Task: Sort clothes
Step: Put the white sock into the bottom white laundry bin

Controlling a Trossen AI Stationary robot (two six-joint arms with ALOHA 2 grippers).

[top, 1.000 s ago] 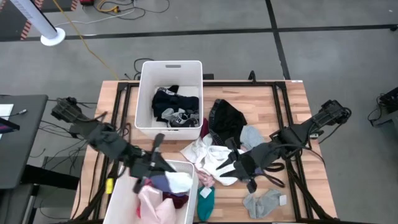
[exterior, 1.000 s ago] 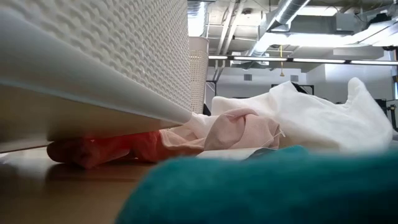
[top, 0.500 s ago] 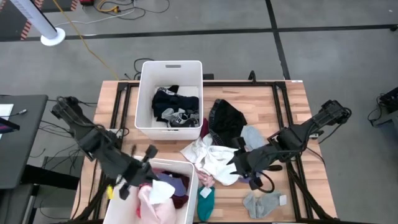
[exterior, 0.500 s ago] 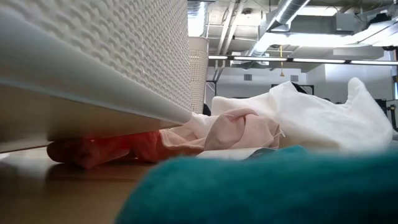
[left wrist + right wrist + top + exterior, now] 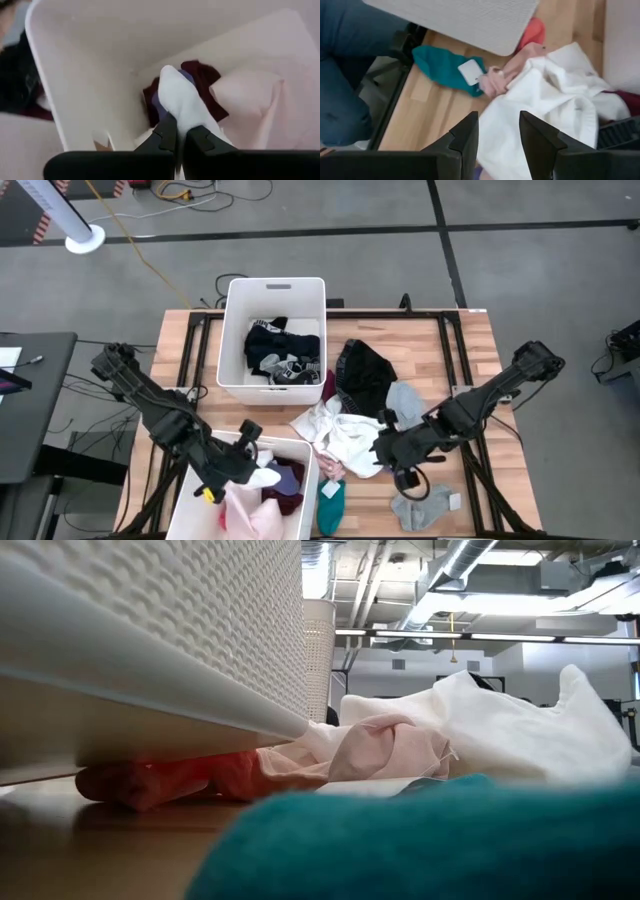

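The left gripper (image 5: 232, 470) reaches into the near white bin (image 5: 300, 448) at the worktop's (image 5: 470, 350) front left, its fingers clenched on a white sock (image 5: 186, 102) that hangs over the pink garment (image 5: 248, 515) and maroon garment (image 5: 290, 480) already lying in that bin. Behind it, toward the far edge, the second white bin (image 5: 275, 288) holds dark clothes (image 5: 270, 345) with a grey-and-white piece (image 5: 293, 370) against its near wall. Just right of the near bin's corner a small pink piece (image 5: 331, 471) lies on the wood, and a teal sock (image 5: 331, 502) sits beside it near the front edge; in the right wrist view that teal sock carries a white tag (image 5: 471, 71). In the middle of the worktop spreads a crumpled white garment (image 5: 340, 432), with a black garment (image 5: 364, 370) behind it and a pale grey-blue piece (image 5: 405, 400) to the right of that. The right gripper (image 5: 385, 448) hovers at the right edge of the white garment, fingers released and apart, grasping nothing. Farther right, near the front edge, a pair of grey socks (image 5: 425, 503) lies alone on the wood.
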